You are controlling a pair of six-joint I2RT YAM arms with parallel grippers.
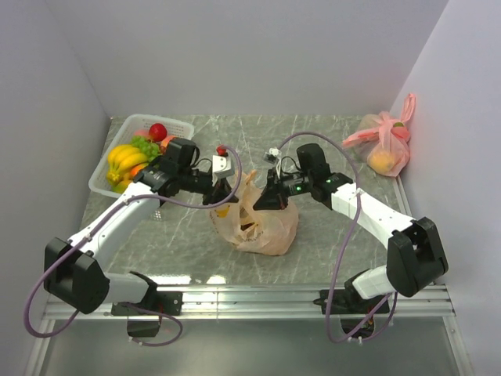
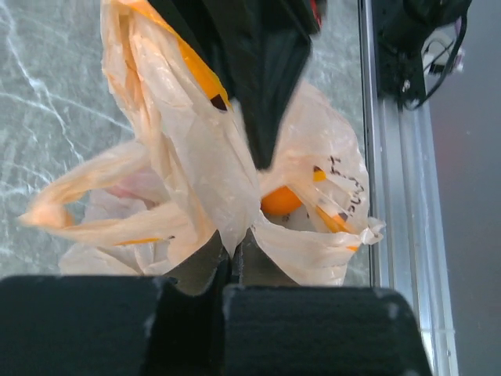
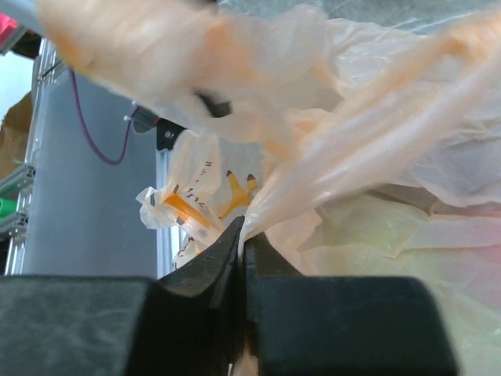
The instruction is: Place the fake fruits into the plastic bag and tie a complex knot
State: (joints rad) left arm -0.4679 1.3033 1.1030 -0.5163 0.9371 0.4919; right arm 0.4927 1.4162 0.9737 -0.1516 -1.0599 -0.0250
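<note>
jaws of the left gripper [image 2: 233,254] are pressed together on a thin, crinkled fold of the plastic bag [image 2: 196,157]. the film rises from the black tips in soft, translucent peach pleats. jaws of the right gripper [image 3: 243,244] are also closed, nipping a strand of the same bag that is gathered into a smooth, glossy rope running up and to the right.

through the film just past the left tips shows a round orange fruit [image 2: 278,201], beside small orange and black printed marks. in the top view the bag slumps as a wrinkled sack on the grey marbled table [image 1: 329,141], between the two arms, its top drawn up to both grippers.

the other fake fruits [image 1: 129,157] lie well apart from it in a shallow white plastic basket [image 1: 100,186] at the far left: curved yellow bananas, knobbly green grapes and a shiny red apple. a pink tied bag [image 1: 383,149] sits at the far right against the wall.
</note>
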